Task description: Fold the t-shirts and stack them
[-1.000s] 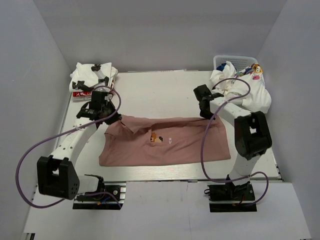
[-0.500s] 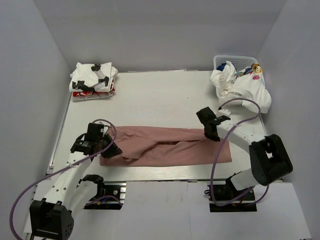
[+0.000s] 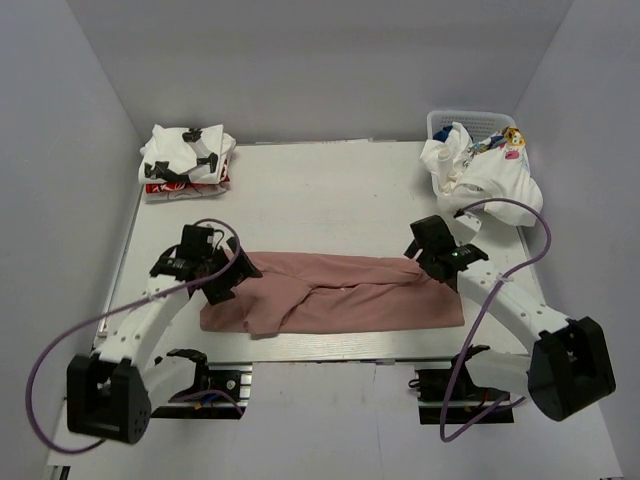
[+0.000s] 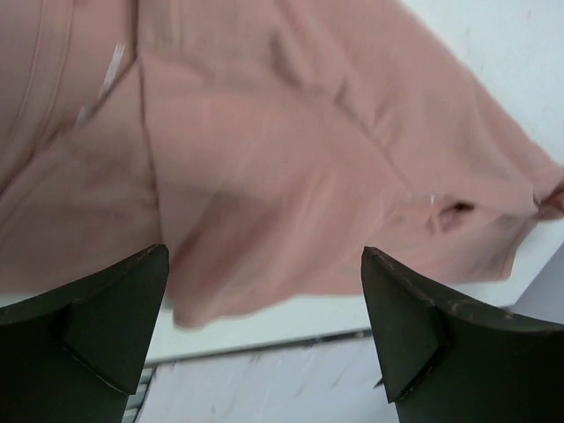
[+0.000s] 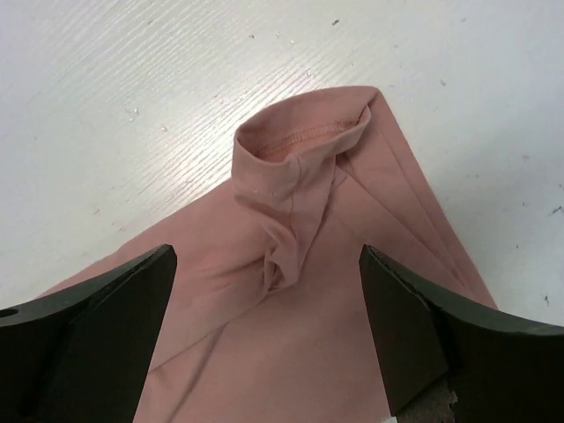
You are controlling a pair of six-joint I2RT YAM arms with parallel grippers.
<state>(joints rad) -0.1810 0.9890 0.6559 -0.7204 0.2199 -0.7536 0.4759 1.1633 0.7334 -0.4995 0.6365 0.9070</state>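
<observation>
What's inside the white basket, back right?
A heap of crumpled white t-shirts fills the basket and spills over its front rim. A cartoon print and a scrap of blue fabric show in it. Anything beneath the heap, and the basket's floor, is covered.

The t-shirt (image 3: 340,300) in the middle was dusty pink. Upper left, the folded stack (image 3: 185,165) was white w/ black marks & a red strip at the bottom. Upper right, the heap of tees (image 3: 490,180) was white w/ bits of blue, yellow & pink. The basket (image 3: 470,118) was white. The arms (image 3: 140,315) were white & black, the cables (image 3: 510,201) purple.
</observation>
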